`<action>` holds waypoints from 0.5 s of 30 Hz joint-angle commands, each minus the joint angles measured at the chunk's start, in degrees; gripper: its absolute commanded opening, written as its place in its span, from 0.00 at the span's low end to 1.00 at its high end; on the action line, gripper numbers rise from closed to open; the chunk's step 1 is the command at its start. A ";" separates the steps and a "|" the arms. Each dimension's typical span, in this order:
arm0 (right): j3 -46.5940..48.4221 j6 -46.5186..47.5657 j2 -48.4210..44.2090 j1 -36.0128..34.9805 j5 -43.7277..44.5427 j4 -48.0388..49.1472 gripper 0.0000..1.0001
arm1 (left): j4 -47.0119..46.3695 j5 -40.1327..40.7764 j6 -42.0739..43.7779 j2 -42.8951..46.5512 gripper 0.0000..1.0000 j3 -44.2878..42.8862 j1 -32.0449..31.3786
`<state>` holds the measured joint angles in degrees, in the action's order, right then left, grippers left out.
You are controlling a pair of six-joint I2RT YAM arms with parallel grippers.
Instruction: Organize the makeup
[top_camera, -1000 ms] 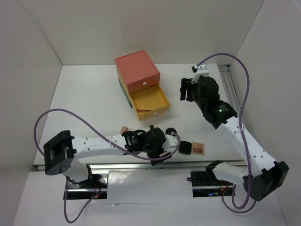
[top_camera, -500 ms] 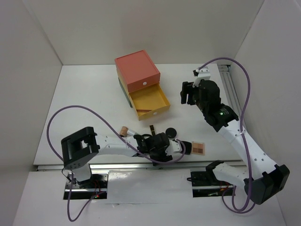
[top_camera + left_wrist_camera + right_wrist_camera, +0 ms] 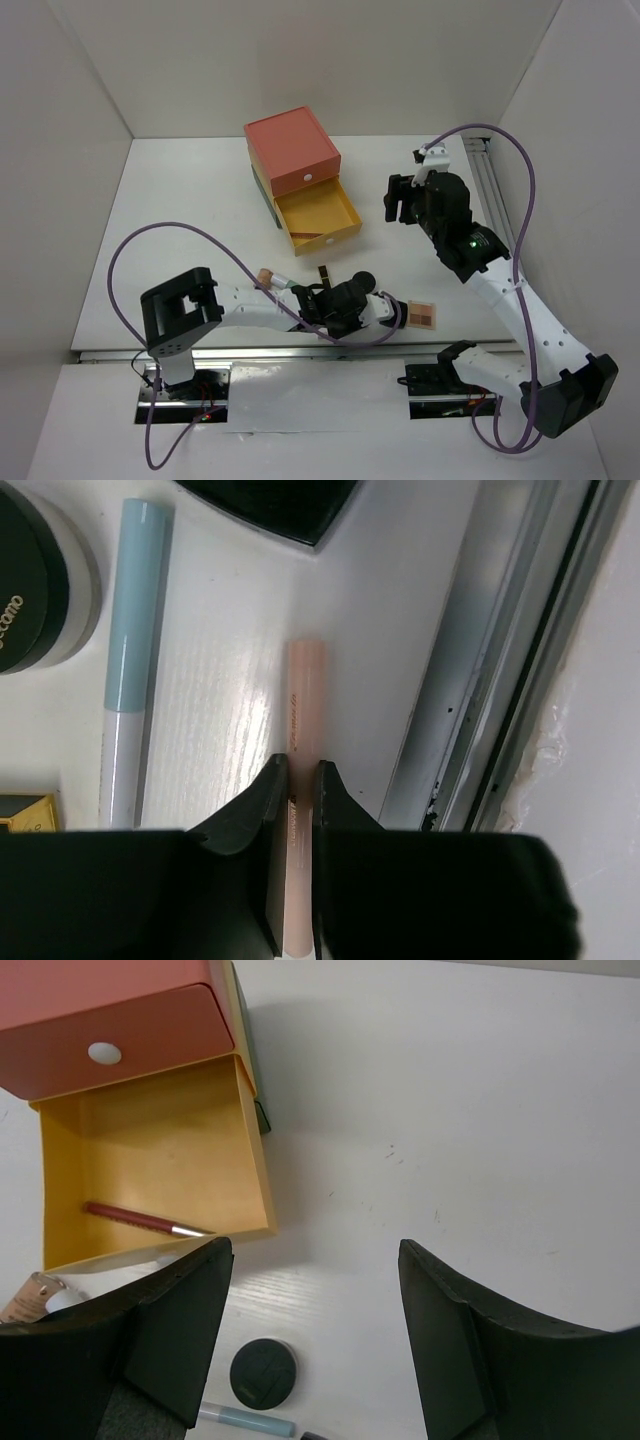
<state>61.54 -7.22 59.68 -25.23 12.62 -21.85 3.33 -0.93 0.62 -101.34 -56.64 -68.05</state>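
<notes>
Top view: the left gripper sits low at the near edge of the bench, to the left of the round black compact and the eyeshadow palette. The right gripper hovers beside the drawer box, whose yellow drawer stands pulled out, presumably to receive makeup. Left wrist view: jaws pinched narrow across the thin pink pencil, which lies flat on the bench between the mint-green tube and the metal rail, a grip suited to lifting it. Right wrist view: jaws wide with nothing between, looking down on the open drawer, which holds one dark red pencil.
</notes>
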 commanded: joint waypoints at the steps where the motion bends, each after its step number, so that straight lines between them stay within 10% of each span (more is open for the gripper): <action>1: -0.62 -0.60 -1.41 0.36 0.21 0.22 0.75 | 2.20 3.21 -1.50 -1.84 0.00 -1.18 0.29; 15: -1.16 -3.58 -3.69 1.41 7.75 0.32 0.89 | 3.25 2.96 11.85 23.65 0.00 -5.66 8.07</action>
<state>60.95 -8.95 58.19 -24.71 16.27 -21.91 6.33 2.17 7.42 -77.30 -58.85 -65.47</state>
